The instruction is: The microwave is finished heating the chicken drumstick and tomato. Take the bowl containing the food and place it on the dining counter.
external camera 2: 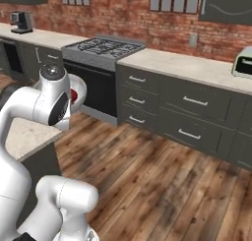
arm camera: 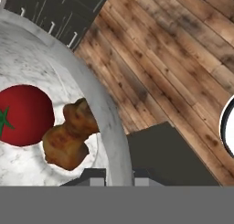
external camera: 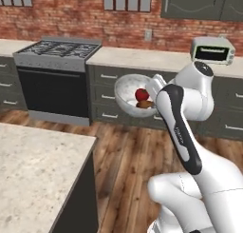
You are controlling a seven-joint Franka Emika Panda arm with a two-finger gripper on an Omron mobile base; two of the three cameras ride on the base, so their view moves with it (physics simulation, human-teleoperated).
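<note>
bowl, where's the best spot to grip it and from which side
On the rim. The bowl is shallow and too wide to span, so only its thin wall fits between two fingers. The pincer straddles the rim on the side nearest the chicken drumstick, one finger inside and one outside, coming in over the edge. That keeps clear of the tomato.

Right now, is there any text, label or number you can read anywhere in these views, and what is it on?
None can be read.
Small dark marking on the arm's white forearm link: too small and blurred to read.
Toaster oven, stove, coffee machine, bowl: no legible text.
</note>
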